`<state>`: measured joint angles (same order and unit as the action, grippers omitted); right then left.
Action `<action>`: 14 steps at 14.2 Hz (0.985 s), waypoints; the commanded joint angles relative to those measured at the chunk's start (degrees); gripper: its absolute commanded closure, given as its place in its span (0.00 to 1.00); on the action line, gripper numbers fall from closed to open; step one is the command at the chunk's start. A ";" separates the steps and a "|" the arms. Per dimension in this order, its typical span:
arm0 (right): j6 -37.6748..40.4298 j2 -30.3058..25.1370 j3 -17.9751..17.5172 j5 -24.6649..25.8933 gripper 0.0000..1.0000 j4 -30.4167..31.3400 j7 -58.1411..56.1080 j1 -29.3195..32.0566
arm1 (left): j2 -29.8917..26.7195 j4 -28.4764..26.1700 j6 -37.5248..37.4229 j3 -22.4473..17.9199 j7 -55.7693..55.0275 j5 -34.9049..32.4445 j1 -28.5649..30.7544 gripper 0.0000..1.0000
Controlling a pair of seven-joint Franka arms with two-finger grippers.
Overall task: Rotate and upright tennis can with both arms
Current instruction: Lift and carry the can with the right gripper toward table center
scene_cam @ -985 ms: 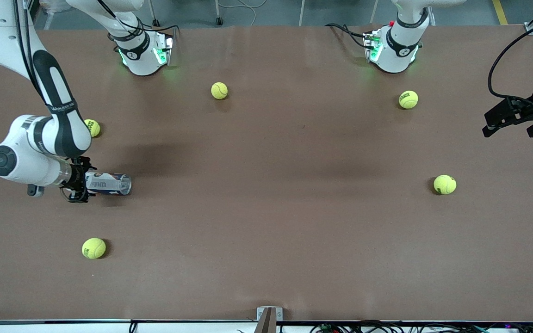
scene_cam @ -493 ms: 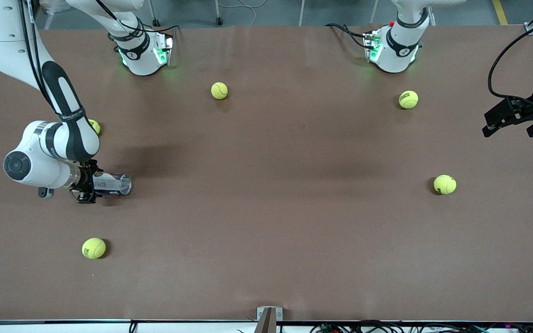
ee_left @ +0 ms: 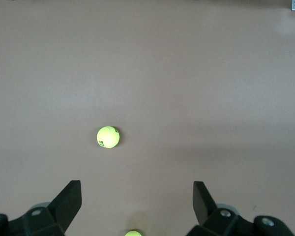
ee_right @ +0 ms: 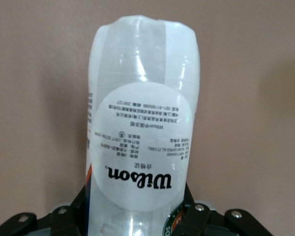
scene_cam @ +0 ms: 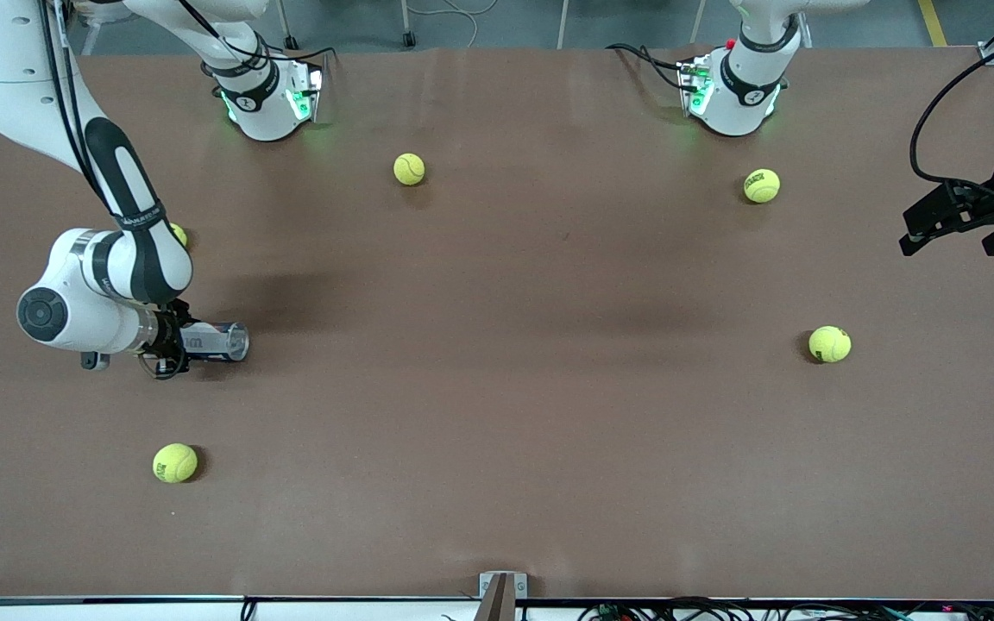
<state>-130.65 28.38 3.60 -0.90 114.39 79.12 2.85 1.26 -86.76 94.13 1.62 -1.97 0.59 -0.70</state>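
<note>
The tennis can (scene_cam: 219,341) lies on its side on the brown table (scene_cam: 497,414) toward the right arm's end, its free end pointing to the table's middle. My right gripper (scene_cam: 171,343) is shut on the can's other end. In the right wrist view the clear can with its white Wilson label (ee_right: 140,147) sits tight between the black fingers (ee_right: 189,209) of the right gripper (ee_right: 135,209). My left gripper (scene_cam: 950,241) waits open and empty in the air over the left arm's end of the table. The left wrist view shows it (ee_left: 137,199) wide open.
Several yellow-green tennis balls lie about: one (scene_cam: 409,169) near the right arm's base, one (scene_cam: 761,185) near the left arm's base, one (scene_cam: 830,343) toward the left arm's end, one (scene_cam: 175,462) nearer the camera than the can, one (scene_cam: 178,233) half hidden by the right arm.
The right arm's wrist has moved toward the table's middle, and less of the can shows past the gripper. The can's free end has barely shifted. The left arm has not moved.
</note>
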 commanded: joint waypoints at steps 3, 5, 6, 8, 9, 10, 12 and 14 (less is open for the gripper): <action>7.85 -5.43 -3.58 -0.85 0.29 0.14 0.24 -1.36 | -0.47 0.19 -0.79 0.32 0.38 -0.24 0.44 0.00; 10.58 -6.84 -7.71 -1.03 0.28 -0.56 0.33 -1.36 | -0.47 0.19 -0.79 0.32 0.38 -0.24 0.44 0.00; 12.25 -7.19 -9.99 -2.51 0.28 -1.79 0.51 -1.36 | -0.47 0.19 -0.79 0.32 0.38 -0.24 0.44 0.00; 14.45 -7.20 -12.99 -8.04 0.28 -4.69 2.35 -1.79 | -0.47 0.19 -0.79 0.32 0.38 -0.24 0.44 0.00; 14.46 -7.20 -13.87 -8.41 0.28 -5.31 3.31 -3.19 | -0.47 0.19 -0.79 0.32 0.38 -0.24 0.44 0.00; 14.37 -7.11 -14.14 -8.41 0.28 -6.45 4.63 -5.29 | -0.47 0.19 -0.79 0.32 0.38 -0.24 0.44 0.00; 13.94 -6.76 -14.14 -8.33 0.28 -9.17 7.18 -10.47 | -0.47 0.19 -0.79 0.32 0.38 -0.24 0.44 0.00; 13.58 -5.98 -13.97 -7.89 0.28 -13.11 11.29 -16.18 | -0.47 0.19 -0.79 0.32 0.38 -0.24 0.44 0.00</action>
<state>-117.39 21.57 -10.74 -8.31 105.14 86.37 -8.56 1.26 -86.76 94.12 1.62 -1.96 0.59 -0.69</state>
